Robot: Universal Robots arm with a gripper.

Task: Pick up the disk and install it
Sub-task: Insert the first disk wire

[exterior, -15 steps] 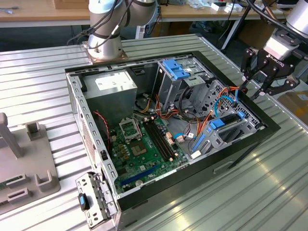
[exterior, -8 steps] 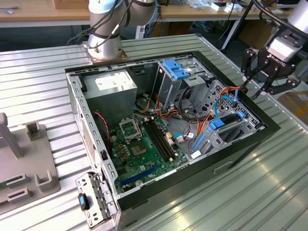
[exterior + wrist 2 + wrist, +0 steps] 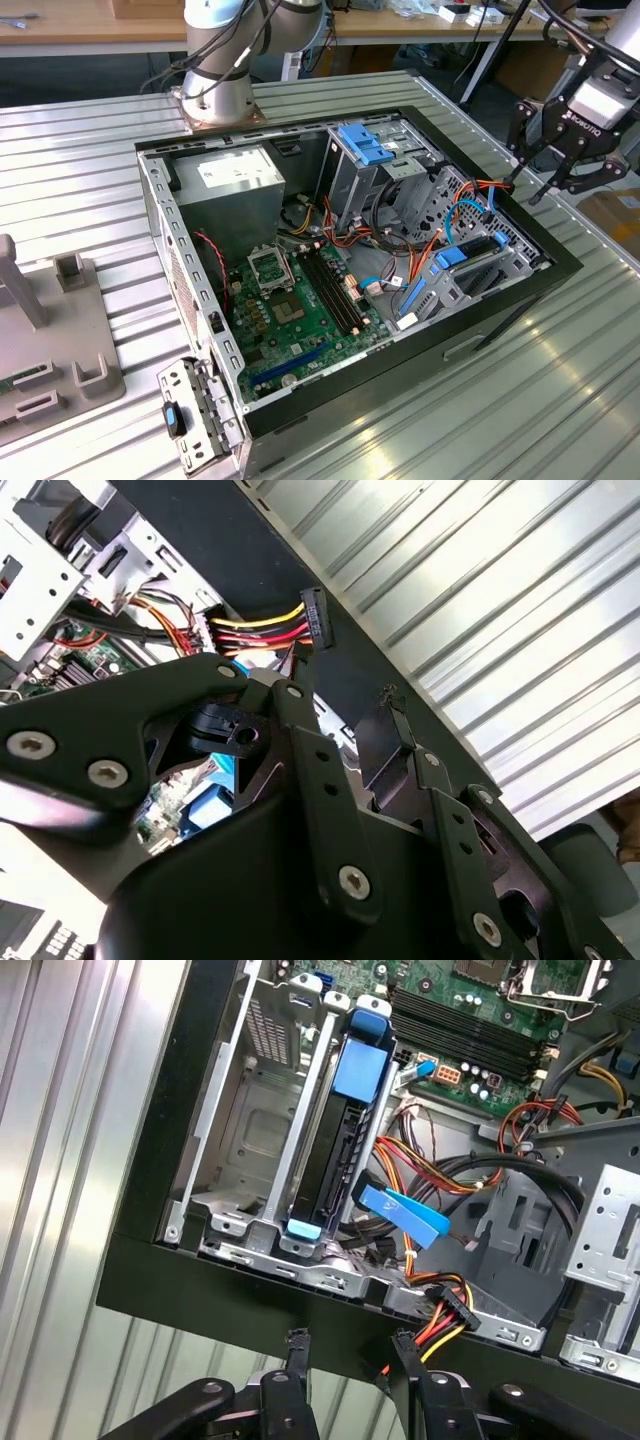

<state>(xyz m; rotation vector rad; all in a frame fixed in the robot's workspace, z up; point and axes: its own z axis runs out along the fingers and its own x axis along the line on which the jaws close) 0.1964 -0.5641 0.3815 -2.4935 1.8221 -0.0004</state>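
**Empty gripper at the case rim, disk upright in its bay**

The gripper (image 3: 527, 186) hung by the right wall of the open computer case (image 3: 400, 375), at the exterior view's right, above the ribbed metal table (image 3: 560, 400). In the first wrist view its fingers (image 3: 298, 1360) were spread apart over the black rim with nothing between them. The disk (image 3: 335, 1165) stood on edge in a slot of the metal drive cage (image 3: 250, 1140) just inside that wall, its dark body ending in blue carrier tabs, apart from the gripper. A power plug (image 3: 455, 1315) on yellow, red and black wires lay near one fingertip
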